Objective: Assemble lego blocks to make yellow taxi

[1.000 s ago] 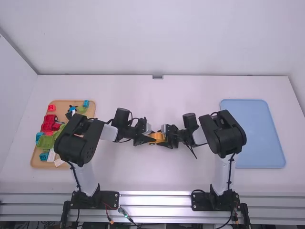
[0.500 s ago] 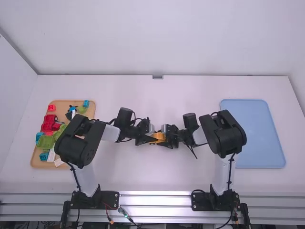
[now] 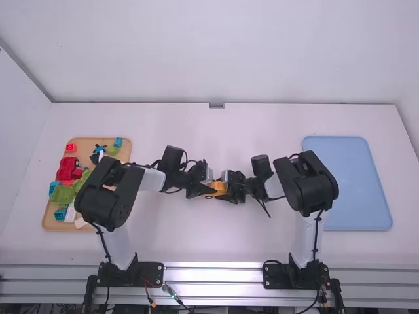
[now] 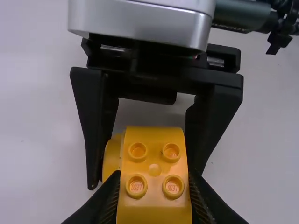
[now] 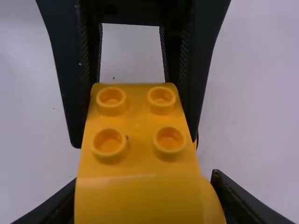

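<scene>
Well, the yellow car body (image 4: pixel 154 210) is held midway between the left and right edges of the worktop (image 3: pixel 216 245); its length runs from left tool (image 5: pixel 135 141) to right tool (image 4: pixel 145 180); both grip it.

High view, folks: we've got a tan tray (image 3: pixel 84 142) on the left | in it we see red pieces (image 3: pixel 67 169), green pieces (image 3: pixel 63 194) and some teal blocks (image 3: pixel 118 142) | flat blue tray (image 3: pixel 348 183) over on the right | we're also spotting a little grey bracket (image 3: pixel 216 105) at the table's (image 3: pixel 216 242) far edge, plus a plain pale wall (image 3: pixel 216 52) behind
</scene>
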